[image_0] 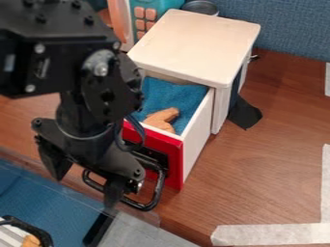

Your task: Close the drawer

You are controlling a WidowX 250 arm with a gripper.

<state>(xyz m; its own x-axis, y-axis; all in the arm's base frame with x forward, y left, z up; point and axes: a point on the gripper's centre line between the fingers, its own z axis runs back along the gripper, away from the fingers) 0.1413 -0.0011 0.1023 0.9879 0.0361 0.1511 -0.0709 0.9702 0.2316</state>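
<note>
Camera view: the pincer, released, near brown wooden tabletop; blue fabric panel behind.

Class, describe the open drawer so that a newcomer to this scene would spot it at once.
On the brown table stands a small cabinet with a pale top. The drawer juts out from beneath that top, with blue cloth and an orange-brown object inside. Its bright red front, with a black handle, sets it apart from the pale cabinet.
</note>
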